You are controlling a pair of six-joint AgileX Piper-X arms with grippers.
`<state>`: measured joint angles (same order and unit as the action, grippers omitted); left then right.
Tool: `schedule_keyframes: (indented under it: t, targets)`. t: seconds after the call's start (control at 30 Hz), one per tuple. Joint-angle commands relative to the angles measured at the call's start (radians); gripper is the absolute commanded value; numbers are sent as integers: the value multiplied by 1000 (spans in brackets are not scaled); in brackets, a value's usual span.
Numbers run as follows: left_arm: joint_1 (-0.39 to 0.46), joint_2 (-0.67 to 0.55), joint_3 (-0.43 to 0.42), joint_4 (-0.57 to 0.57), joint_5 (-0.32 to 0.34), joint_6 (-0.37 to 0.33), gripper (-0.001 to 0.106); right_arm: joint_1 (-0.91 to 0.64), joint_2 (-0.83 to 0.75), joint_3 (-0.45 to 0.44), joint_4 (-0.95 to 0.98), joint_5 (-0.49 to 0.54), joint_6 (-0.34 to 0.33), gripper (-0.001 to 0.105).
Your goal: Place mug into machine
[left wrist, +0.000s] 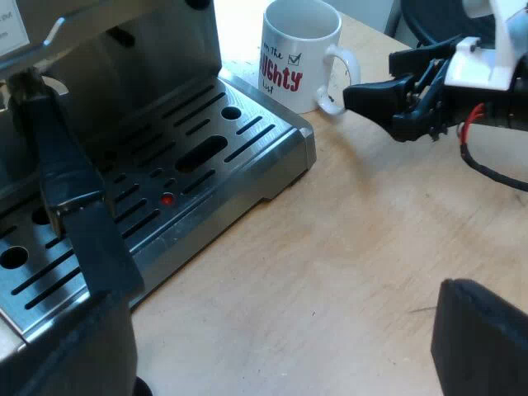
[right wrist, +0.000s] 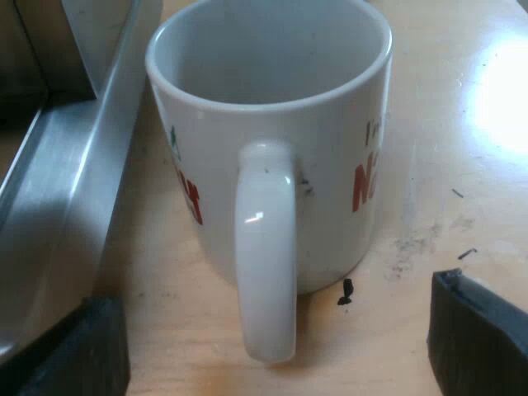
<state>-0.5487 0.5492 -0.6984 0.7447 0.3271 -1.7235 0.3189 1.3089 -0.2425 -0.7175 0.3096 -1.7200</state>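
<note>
**Inspector:** Container first. What is the mug holding?

**Assessor:** The mug (right wrist: 330, 165) is standing upright on the table (left wrist: 346, 272), white with red lettering. The right wrist view is looking straight into it, and it is standing empty.

**Inspector:** Where is it sitting against the machine?

**Assessor:** It is resting on the wood just beside a corner of the drip tray (left wrist: 247, 140) of the espresso machine (left wrist: 148, 49), not on the tray. Whether mug wall and tray edge are touching, I cannot tell. A small red spot (left wrist: 167, 199) is showing among the tray's slots.

**Inspector:** Room for moving?

**Assessor:** Bare wood is lying open beyond the tray's edge, on the side away from the machine. A few dark specks (right wrist: 346, 290) are sitting on the table by the mug's base.

**Inspector:** Fingers?

**Assessor:** The right gripper (right wrist: 272, 330) is facing the mug's handle (right wrist: 264, 247). Its fingers are spread wide, one to each side of the handle and clear of it. The left gripper (left wrist: 247, 198) is hanging over the tray's edge, its fingers likewise released and well apart. One is above the slots, the other above bare table.

**Inspector:** What is each view contributing?

**Assessor:** The left wrist view is giving the slotted tray top and the right arm's fingers pointing at the handle from nearby. The right wrist view is giving the mug's inside and the tray's metal side wall running close alongside it.
</note>
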Motion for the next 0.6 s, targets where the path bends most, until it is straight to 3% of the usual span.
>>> schedule_keyframes:
  t: [0.03, 0.43, 0.5, 0.6]
  targets:
    - [-5, -4, -9, -18, 7, -4, 89, -1, 76, -43, -47, 11, -11, 75]
    - [-5, -4, -9, -11, 7, -4, 89, -1, 226, -153, -96, 32, -11, 75]
    - [-5, -4, -9, -11, 7, -4, 89, -1, 233, -158, -96, 30, -11, 73]
    - [-5, -4, -9, -11, 7, -4, 89, -1, 232, -157, -96, 30, -11, 59]
